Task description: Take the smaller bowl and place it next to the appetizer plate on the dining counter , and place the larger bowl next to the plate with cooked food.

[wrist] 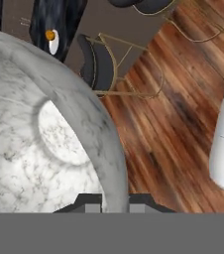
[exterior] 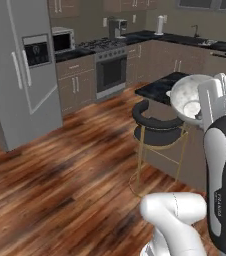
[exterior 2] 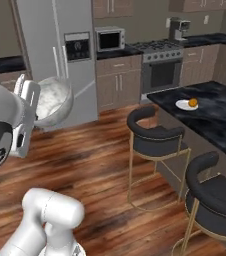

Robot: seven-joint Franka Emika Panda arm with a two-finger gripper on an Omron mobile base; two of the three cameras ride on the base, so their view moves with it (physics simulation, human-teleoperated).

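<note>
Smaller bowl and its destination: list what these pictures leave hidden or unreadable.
- Smaller bowl: right side behind the white hand, left base view; cut by the left edge in the hand view.
- Pincer grip on the rim: tips barely visible, hand view.
- Appetizer plate: morsel too small to identify.
- Dining counter: cut by the right edge, right base view.

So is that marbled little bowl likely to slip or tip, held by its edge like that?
Possibly. The smaller bowl looks rigid and glossy, so probably slippery. The claw pinches only its rim, and the bowl hangs tilted, so it could swing. It looks like stone or ceramic, likely breakable over the wood floor.
</note>
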